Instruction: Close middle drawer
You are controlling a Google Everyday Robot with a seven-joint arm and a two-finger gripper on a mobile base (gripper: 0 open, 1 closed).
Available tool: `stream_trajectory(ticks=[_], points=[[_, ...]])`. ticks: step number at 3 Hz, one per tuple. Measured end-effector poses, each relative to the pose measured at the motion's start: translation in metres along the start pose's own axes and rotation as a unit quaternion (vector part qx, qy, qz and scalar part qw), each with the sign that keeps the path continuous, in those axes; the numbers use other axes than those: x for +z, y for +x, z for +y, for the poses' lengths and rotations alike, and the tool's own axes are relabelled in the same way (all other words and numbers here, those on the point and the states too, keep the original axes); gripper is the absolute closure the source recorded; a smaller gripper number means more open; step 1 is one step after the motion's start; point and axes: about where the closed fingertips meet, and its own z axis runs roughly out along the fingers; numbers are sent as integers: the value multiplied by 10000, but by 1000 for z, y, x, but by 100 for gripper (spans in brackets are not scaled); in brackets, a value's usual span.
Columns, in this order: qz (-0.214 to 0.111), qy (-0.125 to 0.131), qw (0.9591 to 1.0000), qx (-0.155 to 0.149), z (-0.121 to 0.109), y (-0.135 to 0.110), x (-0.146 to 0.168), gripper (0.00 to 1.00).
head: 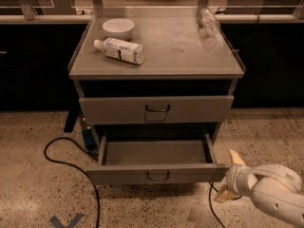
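Note:
The middle drawer point(118, 175) is pulled far out of the grey cabinet, showing its bare flat bottom. Its low front panel has a small dark wire handle point(157, 176) at the centre. My gripper point(227, 176) is low at the right, level with the right end of that front panel. Its two yellowish fingers point(233, 157) are spread, one above and one below the panel's end, and hold nothing. The white arm runs off to the lower right.
The upper drawer point(156, 109), with a taller front and bigger handle, sits above. On the cabinet top point(180, 51) are a white bowl point(118, 28), a lying white bottle point(119, 50) and a clear bottle point(209, 22). A black cable point(71, 163) loops on the floor at the left.

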Motion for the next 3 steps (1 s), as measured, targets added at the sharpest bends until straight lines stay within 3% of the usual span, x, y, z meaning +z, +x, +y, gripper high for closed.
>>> stream_trajectory(ticks=[1,2,3], points=[[-54,246,9996,-134,-9,-6,-20,0],[-142,-370,9988,-290,33,-7,24,0],[-142,-370,9988,-291,33,-8,24,0]])
